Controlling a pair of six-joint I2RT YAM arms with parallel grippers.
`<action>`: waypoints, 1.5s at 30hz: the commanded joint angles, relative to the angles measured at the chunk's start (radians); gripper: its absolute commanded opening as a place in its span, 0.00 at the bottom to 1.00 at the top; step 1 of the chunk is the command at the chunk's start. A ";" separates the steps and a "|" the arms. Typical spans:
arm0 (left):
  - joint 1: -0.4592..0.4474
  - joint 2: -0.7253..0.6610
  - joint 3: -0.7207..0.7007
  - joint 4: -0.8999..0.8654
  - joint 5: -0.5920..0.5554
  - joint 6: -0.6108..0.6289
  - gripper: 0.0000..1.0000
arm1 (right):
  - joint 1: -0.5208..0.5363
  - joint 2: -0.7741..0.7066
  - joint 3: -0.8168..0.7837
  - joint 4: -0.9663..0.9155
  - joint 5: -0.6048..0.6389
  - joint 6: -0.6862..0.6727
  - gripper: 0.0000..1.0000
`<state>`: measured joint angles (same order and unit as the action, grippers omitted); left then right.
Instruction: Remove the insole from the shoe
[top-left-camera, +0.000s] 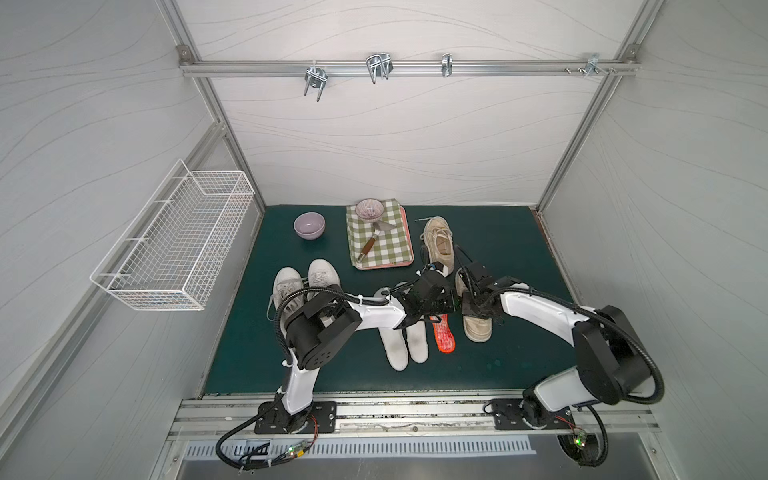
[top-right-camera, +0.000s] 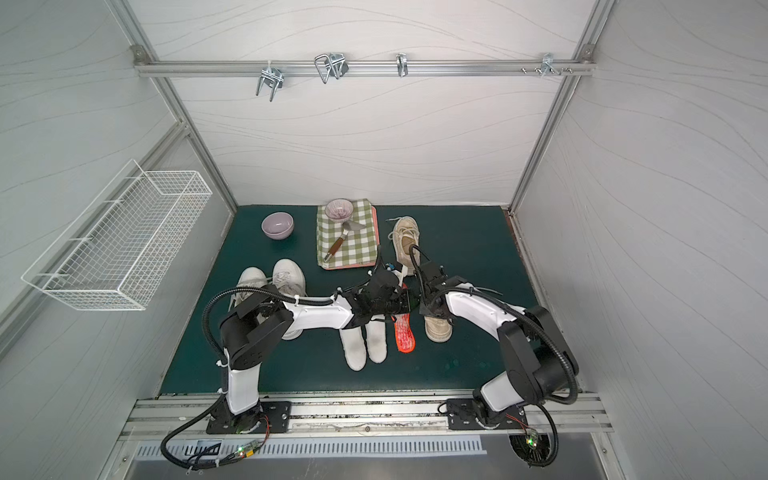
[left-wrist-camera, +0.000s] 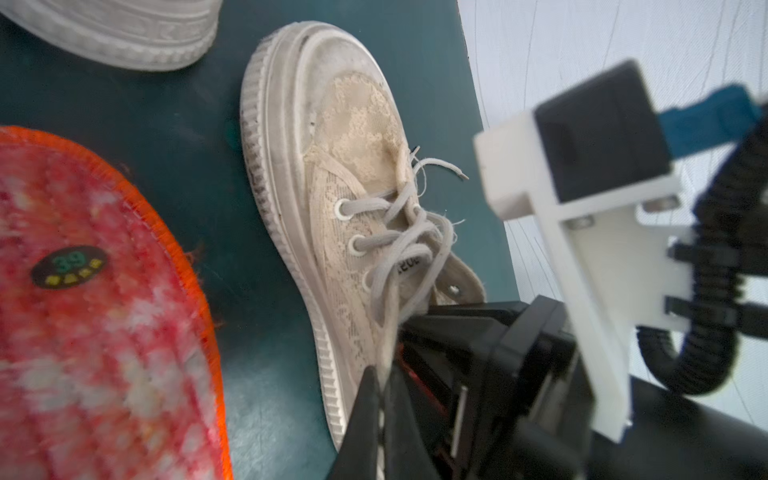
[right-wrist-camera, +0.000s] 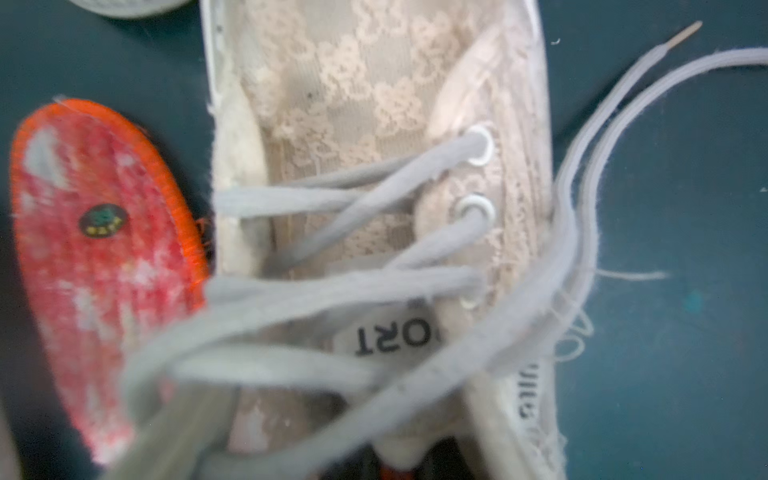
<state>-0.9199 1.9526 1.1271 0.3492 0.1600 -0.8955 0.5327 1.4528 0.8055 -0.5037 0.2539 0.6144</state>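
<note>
A beige lace shoe (top-left-camera: 478, 328) (top-right-camera: 437, 330) lies on the green mat, toe toward the front edge. Both arms meet over its opening. My left gripper (top-left-camera: 451, 301) (left-wrist-camera: 384, 370) is shut on the fabric rim at the side of the shoe (left-wrist-camera: 353, 166). My right gripper (top-left-camera: 467, 309) (right-wrist-camera: 401, 461) reaches into the opening behind the laces. Its dark fingers sit on either side of a pale, orange-edged end of the insole (right-wrist-camera: 401, 451). A red sliver of that insole (left-wrist-camera: 411, 372) shows in the left wrist view; the rest is hidden inside the shoe (right-wrist-camera: 374, 83).
A loose red-orange insole (top-left-camera: 444, 336) (left-wrist-camera: 83, 311) lies just left of the shoe, with two white insoles (top-left-camera: 405, 345) beyond it. Further back stand a second beige shoe (top-left-camera: 438, 243), a tray (top-left-camera: 409, 259) under a checked cloth, a purple bowl (top-left-camera: 309, 225) and white sneakers (top-left-camera: 303, 286).
</note>
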 joint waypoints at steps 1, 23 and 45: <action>0.041 -0.052 -0.006 0.028 -0.073 -0.009 0.00 | -0.064 -0.074 -0.080 0.023 -0.080 0.018 0.00; -0.004 0.020 0.105 -0.123 0.006 0.147 0.00 | -0.197 -0.396 -0.111 0.183 -0.390 0.003 0.00; -0.025 0.072 0.147 -0.268 0.083 0.188 0.30 | -0.160 -0.437 -0.209 0.276 -0.356 -0.017 0.00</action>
<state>-0.9390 2.0174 1.2461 0.1482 0.2935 -0.7429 0.3676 1.0763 0.5617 -0.2817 -0.1165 0.6094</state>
